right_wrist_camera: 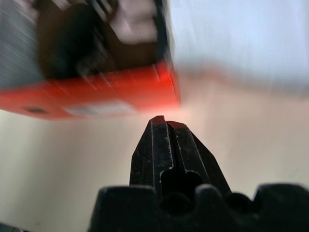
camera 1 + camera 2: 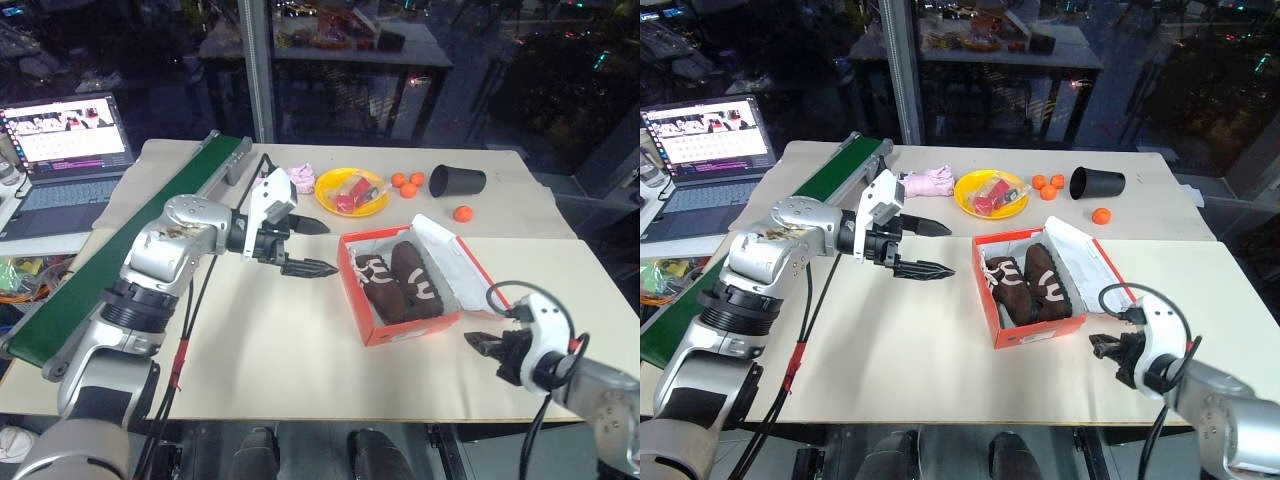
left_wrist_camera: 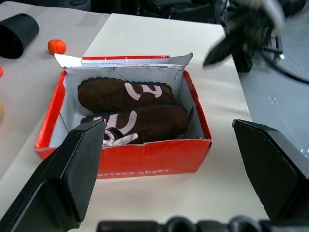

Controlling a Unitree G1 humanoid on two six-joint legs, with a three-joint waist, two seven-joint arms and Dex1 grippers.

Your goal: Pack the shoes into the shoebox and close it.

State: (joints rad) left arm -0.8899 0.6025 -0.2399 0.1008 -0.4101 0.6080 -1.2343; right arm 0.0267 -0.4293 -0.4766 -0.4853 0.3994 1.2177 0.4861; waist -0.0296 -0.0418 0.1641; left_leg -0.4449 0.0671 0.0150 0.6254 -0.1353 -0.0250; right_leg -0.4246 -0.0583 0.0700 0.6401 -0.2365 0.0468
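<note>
Table (image 2: 280, 350) | shoebox (image 2: 372, 318) open | shoes (image 2: 402, 280) inside, side by side

The left arm reaches in from the left, forearm raised over the table, wrist bent so the left gripper (image 2: 305, 245) points to the right and slightly down, its two black fingers (image 3: 67, 179) spread wide with nothing between them. The right arm sits low at the near right, the right gripper (image 2: 478, 343) pressed closed, empty, aimed leftward
</note>
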